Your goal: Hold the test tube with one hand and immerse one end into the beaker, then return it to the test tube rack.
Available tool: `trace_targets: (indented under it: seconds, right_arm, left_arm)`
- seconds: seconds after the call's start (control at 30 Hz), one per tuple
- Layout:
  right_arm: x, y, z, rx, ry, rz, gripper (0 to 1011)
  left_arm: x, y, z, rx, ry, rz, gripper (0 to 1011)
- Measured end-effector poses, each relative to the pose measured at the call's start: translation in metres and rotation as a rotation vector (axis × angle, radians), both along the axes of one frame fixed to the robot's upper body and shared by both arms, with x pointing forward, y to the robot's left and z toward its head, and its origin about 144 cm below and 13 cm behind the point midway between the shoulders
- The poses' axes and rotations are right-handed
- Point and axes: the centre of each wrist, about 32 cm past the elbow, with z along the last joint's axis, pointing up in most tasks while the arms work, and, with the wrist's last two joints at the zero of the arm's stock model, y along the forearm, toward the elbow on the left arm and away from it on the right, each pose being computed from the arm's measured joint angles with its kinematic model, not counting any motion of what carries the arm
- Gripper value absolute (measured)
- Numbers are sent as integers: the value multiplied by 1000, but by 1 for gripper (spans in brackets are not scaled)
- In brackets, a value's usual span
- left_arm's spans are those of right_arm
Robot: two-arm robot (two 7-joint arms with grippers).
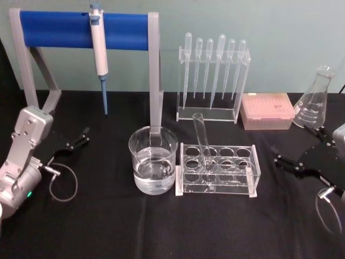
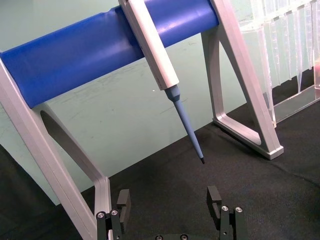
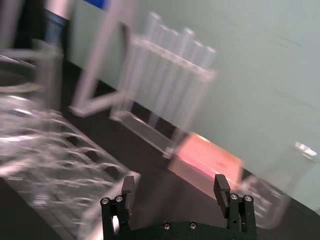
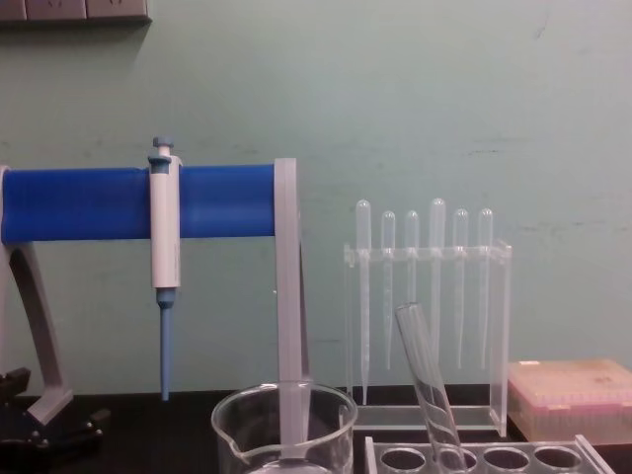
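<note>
Glass test tube (image 1: 203, 143) leans near-upright just right of the beaker (image 1: 137, 157); spread right pincer (image 1: 276, 155) lies nearer it than spread left pincer (image 1: 83, 136).

A: Place type?
B: Lab, bench setup: pipettor (image 1: 98, 40) hanging on a blue stand (image 1: 54, 29), row of plastic pipettes (image 1: 213, 65) in a clear holder
A: More glassware?
B: Yes: beaker (image 1: 153, 162) with clear liquid, test tube (image 1: 202, 140) leaning in a ringed tube rack (image 1: 218, 171), conical flask (image 1: 315, 100), pink tip box (image 1: 267, 110). All on a black worktop (image 1: 108, 216) against a plain pale-green wall (image 1: 280, 32)
</note>
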Motion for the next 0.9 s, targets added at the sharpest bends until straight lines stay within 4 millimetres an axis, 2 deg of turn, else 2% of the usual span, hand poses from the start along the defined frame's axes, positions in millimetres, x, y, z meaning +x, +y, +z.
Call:
trace_targets:
  seconds: [0.13, 0.3, 0.57, 0.9]
  right_arm:
    - [-3, 4, 17, 34, 41, 116, 1003]
    - [8, 21, 29, 67, 89, 253, 1003]
    - [43, 57, 28, 117, 157, 356, 1002]
    - [66, 84, 29, 139, 199, 393, 1003]
  left_arm:
    - [0, 0, 0, 0, 0, 0, 1000]
    - [0, 0, 0, 0, 0, 0, 1000]
    - [0, 0, 0, 0, 0, 0, 1000]
    - [0, 0, 0, 0, 0, 0, 1000]
